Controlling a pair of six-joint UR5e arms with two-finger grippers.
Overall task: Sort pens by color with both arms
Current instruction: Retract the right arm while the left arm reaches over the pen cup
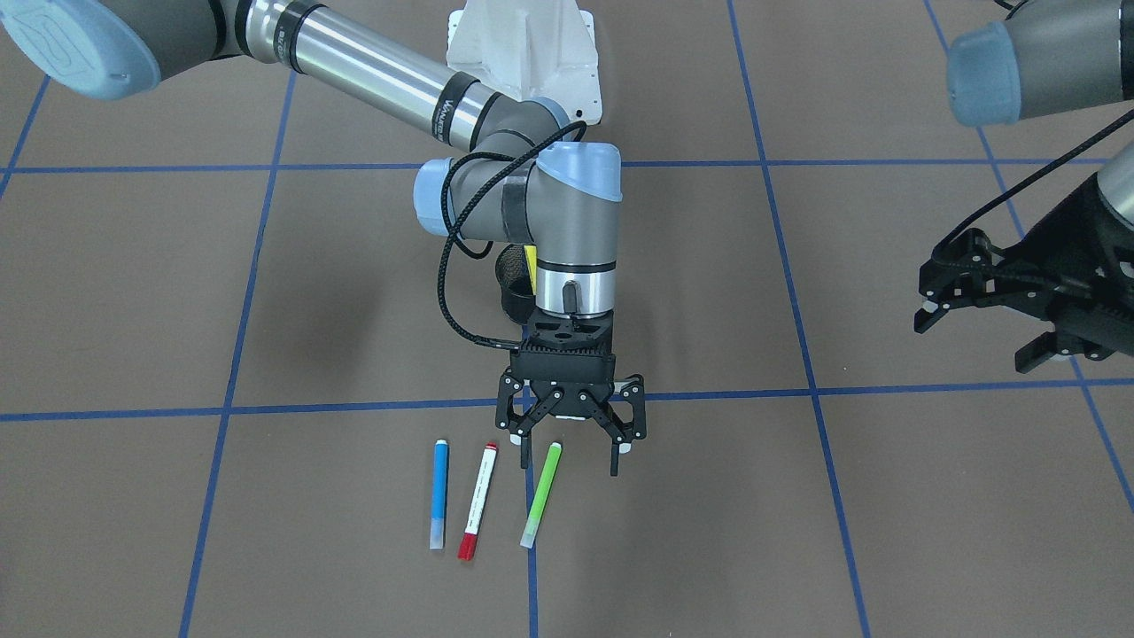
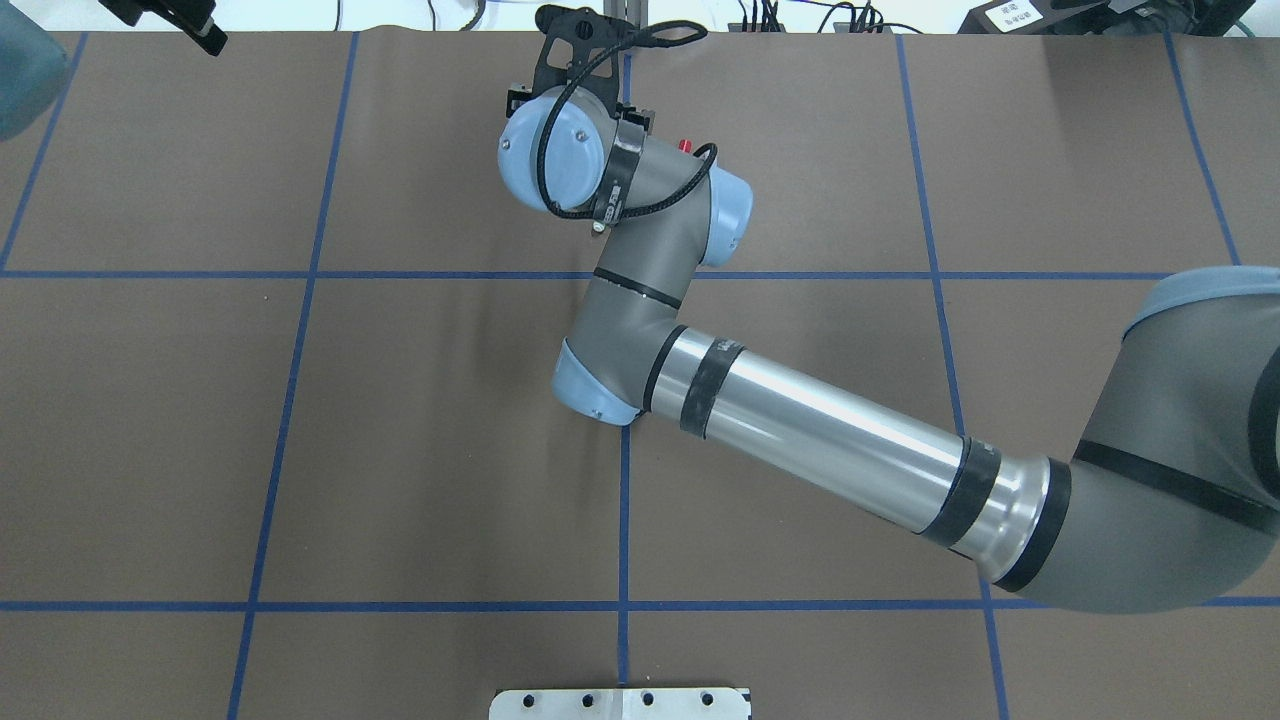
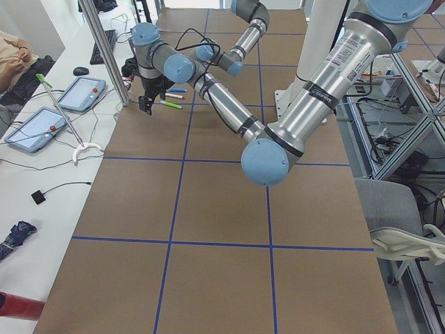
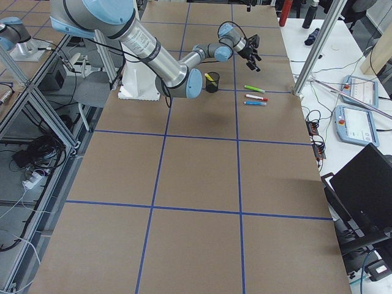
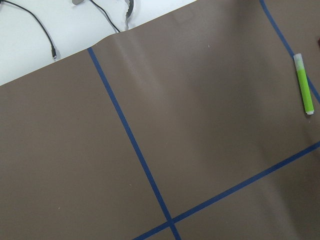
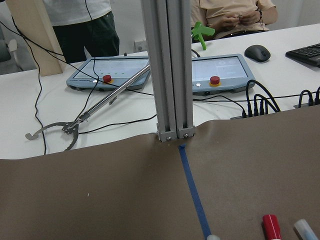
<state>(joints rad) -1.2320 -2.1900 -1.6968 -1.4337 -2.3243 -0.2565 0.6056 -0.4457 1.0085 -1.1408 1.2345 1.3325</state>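
Observation:
Three pens lie side by side near the table's far edge: blue, white-barrelled with red ends, and light green. A yellow pen stands in a black mesh cup, mostly hidden behind the right wrist. My right gripper hangs open, tilted about halfway between straight down and level, just above and beside the green pen's upper end, holding nothing. My left gripper is open and empty, well off to the side of the pens. In the left wrist view the green pen shows at the right edge.
An aluminium post stands at the table's far edge just beyond the pens. Behind it are control tablets, cables and seated people. The white mounting base is at the robot's side. Blue tape lines grid the brown mat.

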